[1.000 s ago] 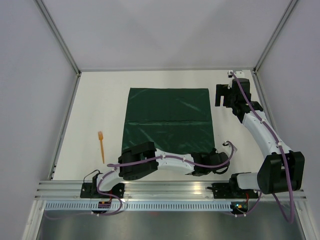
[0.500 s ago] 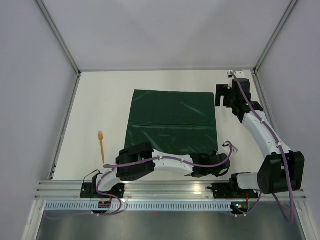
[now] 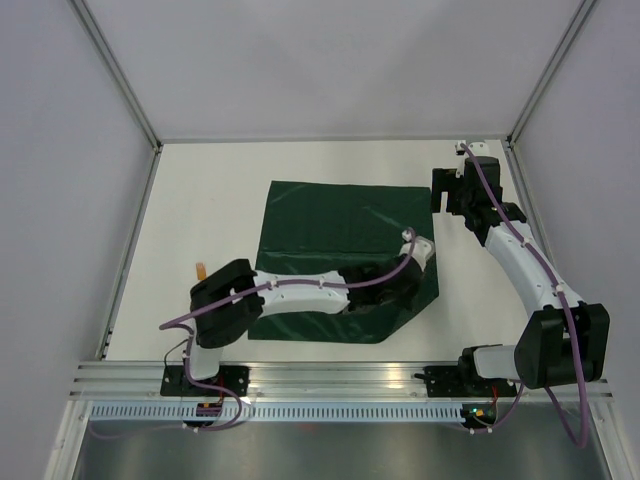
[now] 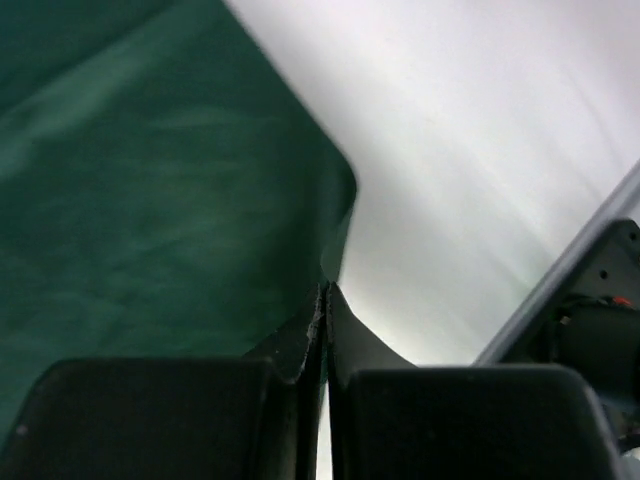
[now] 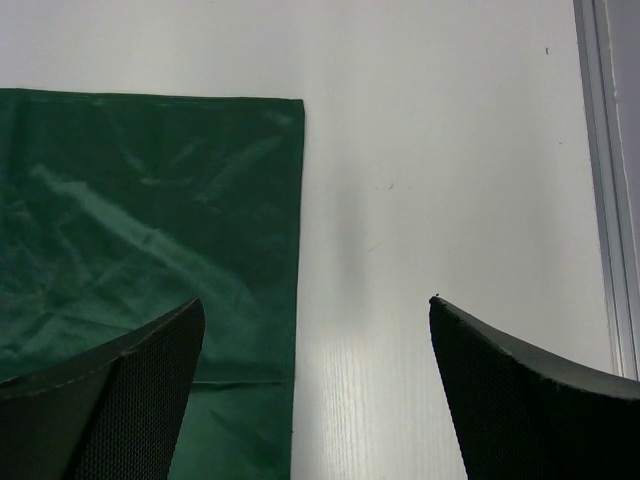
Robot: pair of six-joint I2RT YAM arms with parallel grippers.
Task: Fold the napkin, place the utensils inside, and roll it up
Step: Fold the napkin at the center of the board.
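Pinching the near right corner of the napkin (image 3: 330,215) with the left gripper (image 4: 325,305), jaws pressed tight together on a raised peak of the dark green cloth; reaching across the cloth's near half with the left arm (image 3: 300,288), low over it; leaving that corner off the table (image 3: 200,190), so cutting the napkin's outline on a slant at near right; lying otherwise flat at mid-table, slightly askew, far edge toward the table's back; hovering with the right gripper (image 5: 315,300) above bare table just beside the napkin's far right corner, jaws spread wide, holding nothing; showing only an orange tip of the utensils (image 3: 200,268) at the left, beside the left arm's shoulder block, apart from the cloth; hiding the rest beneath the arm.
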